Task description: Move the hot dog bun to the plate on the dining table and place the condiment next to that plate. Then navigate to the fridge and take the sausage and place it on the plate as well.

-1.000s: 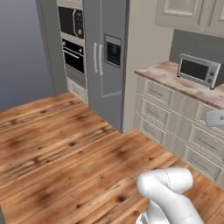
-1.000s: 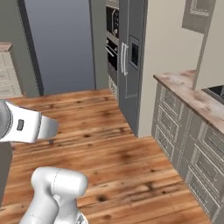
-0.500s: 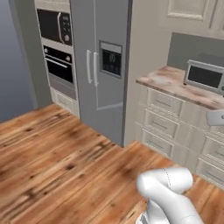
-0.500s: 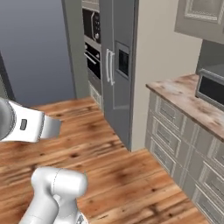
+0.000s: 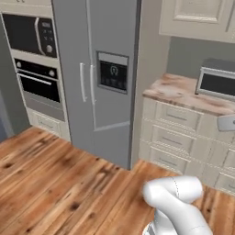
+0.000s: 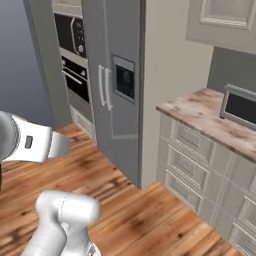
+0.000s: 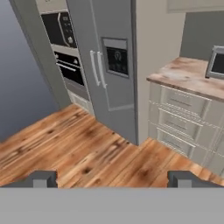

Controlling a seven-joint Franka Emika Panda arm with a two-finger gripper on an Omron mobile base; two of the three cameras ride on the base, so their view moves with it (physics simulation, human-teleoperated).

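A microwave [image 5: 219, 83] sits on the marbled counter [image 5: 181, 93] above cream drawers [image 5: 176, 119].

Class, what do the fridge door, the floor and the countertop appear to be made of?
The fridge looks like brushed grey metal: flat, matte sheen. The floor looks like varnished wood: streaked brown grain in planks. The countertop looks like marbled stone: mottled pink-beige.

Wood-plank floor [image 5: 59, 183] meets cream drawers [image 5: 176, 137] under a marbled countertop [image 5: 183, 92]; built-in oven column [image 5: 34, 55] at 10 o'clock.
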